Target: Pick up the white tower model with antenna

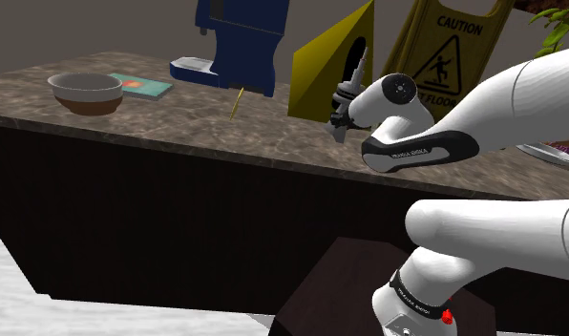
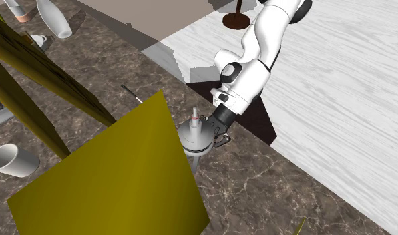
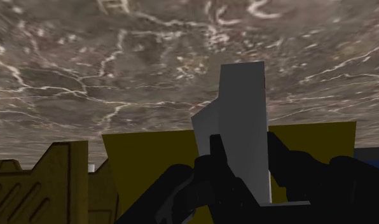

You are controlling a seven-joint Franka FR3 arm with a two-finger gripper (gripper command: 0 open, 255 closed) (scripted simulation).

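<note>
Tower [image 3: 242, 108] is clasped in the pincer [image 3: 245, 156] beside the sign [image 3: 150, 159]; lifting clear of the table [image 3: 118, 63] is probably yet to be done.

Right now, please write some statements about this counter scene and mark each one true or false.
1. The black claw clasps the grey-white tower model with antenna. True.
2. The brown round bowl lies upside down. False: it stands upright on the dark marbled counter.
3. In the shoulder view, a yellow caution sign stands beyond the tower model. True.
4. The bowl touches the tower model. False: they are far apart.
</note>
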